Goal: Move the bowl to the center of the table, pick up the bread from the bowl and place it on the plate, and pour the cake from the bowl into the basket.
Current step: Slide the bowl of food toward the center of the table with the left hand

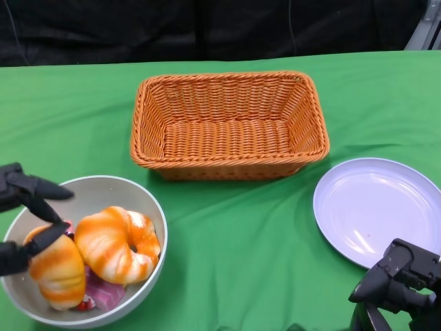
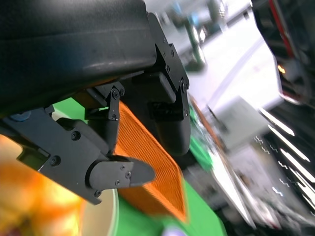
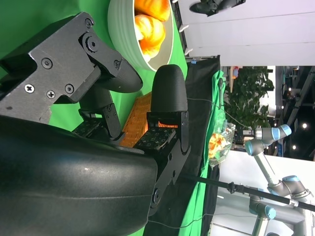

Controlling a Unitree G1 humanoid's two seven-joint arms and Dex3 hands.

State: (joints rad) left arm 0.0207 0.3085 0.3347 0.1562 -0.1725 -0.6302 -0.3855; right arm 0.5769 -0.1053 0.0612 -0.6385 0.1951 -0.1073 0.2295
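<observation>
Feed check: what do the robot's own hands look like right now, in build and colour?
Both are matte black. The left hand shows slim fingers tapering to rounded tips. The right hand looks blockier, with angular segments. In the right wrist view its fingers are flat linked plates with visible screws, behind a glossy rounded black shell. No cables or markings are visible.

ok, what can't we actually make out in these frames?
- Cake: head view, mostly buried under the two breads; only a pink patch shows.
- Left robot hand: head view, cut off by the picture's edge; contact with the bowl rim is unclear.
- Right robot hand: head view, cropped at the bottom corner.
- Left wrist view: motion-blurred, bowl contents unreadable.
- Right wrist view: own hand hides most of the basket.
</observation>
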